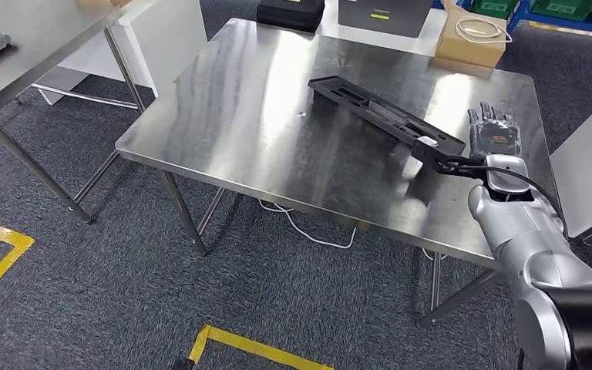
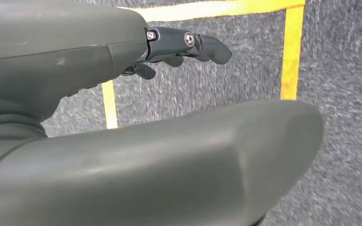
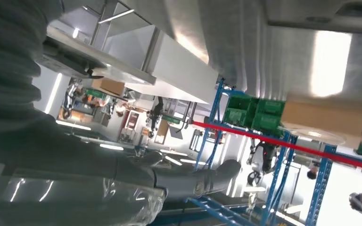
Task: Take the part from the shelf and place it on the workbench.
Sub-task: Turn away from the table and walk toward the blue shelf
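On the steel surface [image 1: 262, 116] the black part [image 1: 385, 116] lies flat; right hand [image 1: 493, 132] beside it, fingers spread, empty

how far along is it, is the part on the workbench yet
Nearly done. The black part already lies flat on the steel workbench, so the carry from the shelf looks finished. The right hand is beside the part's near end; it is open and grips nothing. What is left: pulling that hand clear. The left hand hangs over the floor, holding nothing.
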You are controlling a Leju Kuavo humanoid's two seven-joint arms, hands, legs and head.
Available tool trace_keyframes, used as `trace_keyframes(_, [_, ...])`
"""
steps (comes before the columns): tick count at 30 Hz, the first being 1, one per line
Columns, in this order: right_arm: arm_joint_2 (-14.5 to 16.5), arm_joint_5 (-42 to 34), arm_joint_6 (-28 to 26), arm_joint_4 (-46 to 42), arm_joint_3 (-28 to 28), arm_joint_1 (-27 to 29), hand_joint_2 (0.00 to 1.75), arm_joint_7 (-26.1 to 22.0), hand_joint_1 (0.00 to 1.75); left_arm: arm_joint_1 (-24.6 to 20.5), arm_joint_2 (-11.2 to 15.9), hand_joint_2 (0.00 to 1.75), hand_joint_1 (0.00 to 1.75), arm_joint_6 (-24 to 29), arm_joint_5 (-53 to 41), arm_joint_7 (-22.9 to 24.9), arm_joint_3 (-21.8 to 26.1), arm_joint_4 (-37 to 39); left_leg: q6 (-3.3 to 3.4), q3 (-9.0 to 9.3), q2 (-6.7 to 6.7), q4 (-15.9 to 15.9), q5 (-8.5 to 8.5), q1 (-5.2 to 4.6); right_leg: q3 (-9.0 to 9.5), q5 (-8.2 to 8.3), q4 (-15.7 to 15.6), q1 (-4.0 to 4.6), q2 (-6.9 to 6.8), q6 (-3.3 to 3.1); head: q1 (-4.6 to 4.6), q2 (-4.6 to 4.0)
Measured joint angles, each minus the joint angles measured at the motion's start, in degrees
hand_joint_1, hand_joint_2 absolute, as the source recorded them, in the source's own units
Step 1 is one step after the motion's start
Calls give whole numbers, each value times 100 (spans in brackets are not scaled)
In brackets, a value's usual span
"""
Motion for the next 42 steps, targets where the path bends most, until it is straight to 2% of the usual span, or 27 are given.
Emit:
trace_keyframes(2, [14, 1, 0, 4, 1, -9, 175, 0, 0, 13, 4, 0, 0, 0, 0, 2, 0, 0, -51, -52, -9, -10, 9, 12, -67, 156, 7, -65, -24, -57, 0, 0])
trace_keyframes(3, [25, 1, 0, 5, 2, -14, 175, 0, 0, 20, 7, 0, 0, 0, 0, 3, 0, 0, -92, -127, -10, 134, -157, 30, -117, 241, 4, -97, -42, -92, -1, 0])
trace_keyframes(5, [46, 2, 0, 5, 2, -25, 175, 0, 0, 28, 12, 0, 0, 0, 0, 3, 1, 0, -196, -346, 2, 796, -734, 94, -267, 386, 9, -118, -66, -152, -7, 0])
trace_keyframes(7, [55, 2, 0, 5, 2, -25, 175, 0, 0, 30, 16, 0, 0, 0, 0, 3, -1, 0, -297, -466, 28, 1528, -1146, 177, -450, 524, 18, -125, -75, -141, -6, 0])
trace_keyframes(8, [55, 2, 0, 5, 2, -24, 175, 0, 0, 31, 18, 0, 0, 0, 0, 3, -1, 0, -340, -388, 49, 1663, -1195, 221, -538, 584, 28, -135, -77, -117, -7, 0])
trace_keyframes(9, [55, 2, 0, 4, 2, -25, 175, 0, 0, 31, 19, 0, 0, 0, 0, 3, -1, 0, -384, -182, 71, 1593, -1176, 271, -627, 641, 46, -154, -79, -86, -6, 0])
trace_keyframes(11, [52, 2, 0, -2, 2, -55, 175, 0, 0, 14, 17, 0, 0, 0, 0, 3, -2, -1, -471, 413, 85, 1003, -1215, 350, -776, 727, 96, -191, -80, -5, -12, 0])
trace_keyframes(12, [51, 2, 0, -11, 2, -86, 175, 1, 0, 1, 13, 0, 0, -1, 0, 1, -2, -1, -481, 624, 69, 751, -1234, 359, -844, 762, 118, -199, -76, 40, -7, 0])
trace_keyframes(14, [56, 2, 0, -29, 3, -159, 175, 3, 0, -26, 4, 0, 0, -4, 0, -4, -3, -2, -399, 734, 25, 543, -1335, 324, -941, 798, 140, -175, -67, 128, -1, 0])
trace_keyframes(17, [47, 3, 1, -19, 4, -175, 175, 8, 0, -22, 7, 0, 0, -5, 0, -5, -3, -1, -166, 681, 27, 487, -1215, 272, -998, 797, 166, -158, -60, 224, 28, 0])
trace_keyframes(18, [39, 3, 3, -10, 5, -164, 175, 8, 0, -18, 8, 0, 0, -4, 0, -5, -3, -1, -99, 635, 41, 467, -1150, 259, -1059, 667, 297, -163, -57, 210, 35, 0])
trace_keyframes(20, [28, 2, 6, 5, 7, -149, 175, 9, 0, -16, 9, 0, 0, -3, 0, -4, -2, -1, 4, 489, 66, 450, -1013, 222, -1266, 155, 878, -172, -52, 104, 47, 0])
trace_keyframes(22, [28, 3, 7, 15, 8, -126, 175, 9, 0, -15, 9, 0, 0, -3, 0, -4, -1, 0, 53, 318, 74, 455, -886, 181, -1409, -308, 1557, -147, -49, 31, 52, 0])
trace_keyframes(23, [30, 3, 7, 20, 9, -110, 175, 9, 0, -14, 9, 0, 0, -5, 0, -4, -1, 0, 67, 240, 76, 458, -824, 159, -1366, -395, 1720, -123, -46, 31, 51, 0])
trace_keyframes(24, [32, 3, 8, 23, 10, -100, 175, 9, 0, -13, 8, 0, 0, -8, 0, -3, -1, 0, 77, 168, 76, 459, -763, 135, -1212, -385, 1683, -86, -42, 40, 53, 0])
trace_keyframes(25, [37, 3, 7, 25, 11, -104, 175, 9, 0, -14, 6, 0, 0, -10, 0, -3, -1, 0, 83, 105, 75, 460, -703, 109, -958, -321, 1450, -42, -38, 35, 52, 0])
trace_keyframes(27, [51, 2, 7, 15, 14, -165, 175, 9, 0, -18, -12, 0, 0, -14, 1, -1, -1, -1, 80, 1, 76, 463, -579, 61, -319, -249, 711, 79, -33, -52, 45, 0])
trace_keyframes(28, [57, 3, 7, 7, 15, -200, 175, 9, 0, -21, -21, 0, 0, -15, 1, 0, 0, -1, 66, -25, 78, 452, -512, 43, -120, -229, 421, 125, -36, -95, 42, 0])
trace_keyframes(30, [62, 5, 7, -4, 16, -232, 175, 9, 0, -20, -29, 0, 0, -15, 2, 2, 1, -1, 17, -30, 82, 388, -369, 39, -17, -173, 176, 183, -41, -140, 42, 0])
trace_keyframes(32, [72, 8, 8, 4, 18, -219, 175, 9, 0, -5, -26, 0, 0, -15, 2, 3, 1, 0, -54, -37, 76, 312, -305, 58, -70, -15, 107, 128, -56, -193, 51, 0])
trace_keyframes(33, [88, 8, 9, 6, 19, -217, 175, 9, 0, 5, -22, 0, 0, -14, 2, 3, 1, 0, -95, -65, 68, 355, -433, 69, -112, 76, 68, 88, -68, -239, 48, 0])
trace_keyframes(35, [123, 10, 11, 9, 20, -224, 175, 10, 0, 17, -12, 0, 0, -13, 2, 3, 1, 0, -194, -171, 54, 749, -1003, 110, -222, 263, 23, 6, -88, -302, 40, 0])
trace_keyframes(36, [137, 11, 11, 9, 21, -224, 175, 11, 0, 20, -8, 0, 0, -14, 2, 3, 0, 0, -254, -223, 55, 1077, -1312, 142, -307, 341, 22, -11, -87, -314, 34, 0])
trace_keyframes(37, [144, 13, 11, 10, 21, -217, 175, 11, 0, 20, -5, 0, 0, -14, 2, 3, 0, 0, -319, -258, 58, 1410, -1502, 184, -384, 412, 27, -30, -90, -298, 32, 0])
trace_keyframes(38, [147, 14, 11, 11, 21, -203, 175, 11, 0, 22, -1, 0, 0, -15, 2, 3, 1, 0, -385, -247, 67, 1672, -1554, 233, -475, 476, 35, -50, -93, -267, 31, 0])
trace_keyframes(40, [146, 15, 11, 19, 21, -166, 175, 11, 0, 26, 6, 0, 0, -15, 2, 3, 1, 0, -511, 11, 90, 1725, -1345, 343, -646, 576, 72, -109, -104, -188, 29, 0])
trace_keyframes(42, [144, 15, 10, 22, 21, -154, 175, 11, 0, 20, 10, 0, 0, -16, 2, 3, 1, 0, -622, 541, 107, 1182, -1276, 421, -808, 643, 156, -156, -110, -102, 16, 0])
